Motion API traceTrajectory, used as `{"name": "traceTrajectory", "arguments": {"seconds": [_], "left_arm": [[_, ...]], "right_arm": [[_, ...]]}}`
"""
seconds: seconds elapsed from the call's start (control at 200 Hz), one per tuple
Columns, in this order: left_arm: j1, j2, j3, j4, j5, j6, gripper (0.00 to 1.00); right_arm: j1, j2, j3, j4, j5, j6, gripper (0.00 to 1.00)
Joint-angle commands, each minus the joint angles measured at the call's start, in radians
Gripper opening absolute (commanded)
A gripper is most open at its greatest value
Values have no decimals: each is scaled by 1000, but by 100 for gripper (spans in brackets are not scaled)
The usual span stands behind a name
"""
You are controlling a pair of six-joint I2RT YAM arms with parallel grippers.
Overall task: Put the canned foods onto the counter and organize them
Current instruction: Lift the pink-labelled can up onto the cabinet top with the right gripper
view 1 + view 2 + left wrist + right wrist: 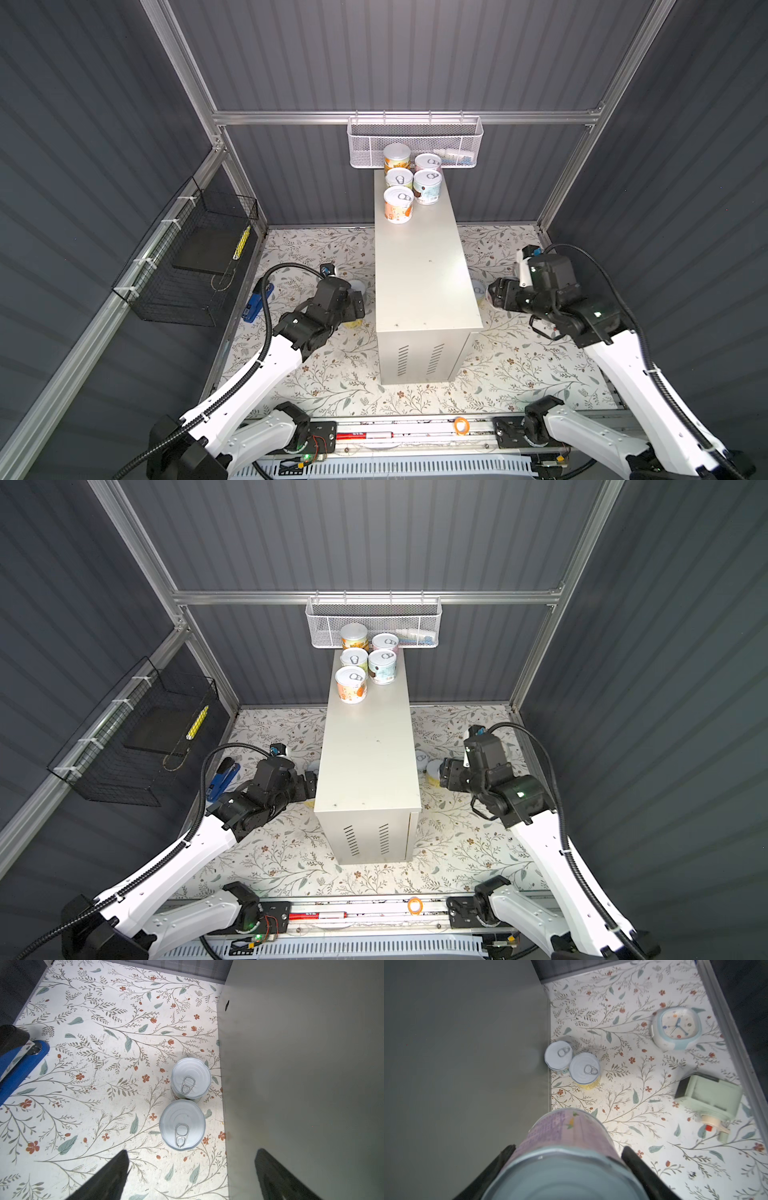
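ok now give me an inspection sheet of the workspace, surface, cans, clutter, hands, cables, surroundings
surface: floral-patterned surface, with the beige counter standing on it
job's things: five cans grouped at the counter's far end; left pair of cans and right pair of cans on the floral surface beside it; pink can gripped
clutter: blue stapler, clock, pale green gadget, orange ring on the front rail
hands: left hand open over the left pair; right hand shut on the pink can
cables: black conduit along each arm
surroundings: white mesh basket on the back rail, black wire basket on the left wall
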Motion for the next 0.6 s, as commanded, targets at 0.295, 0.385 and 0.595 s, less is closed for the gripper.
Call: {"name": "traceTrajectory", "arguments": {"seconds": [0.295,0.385,0.595], "left_arm": [[21,-37,56,-20,-53,46,96],[23,-29,67,-10,-44,53,96],[25,-12,73,17,-43,54,96]], "right_arm": [[152,211,582,-211,124,-95,0],[194,283,693,-227,119,-114,0],[275,492,985,-329,124,-170,0]]}}
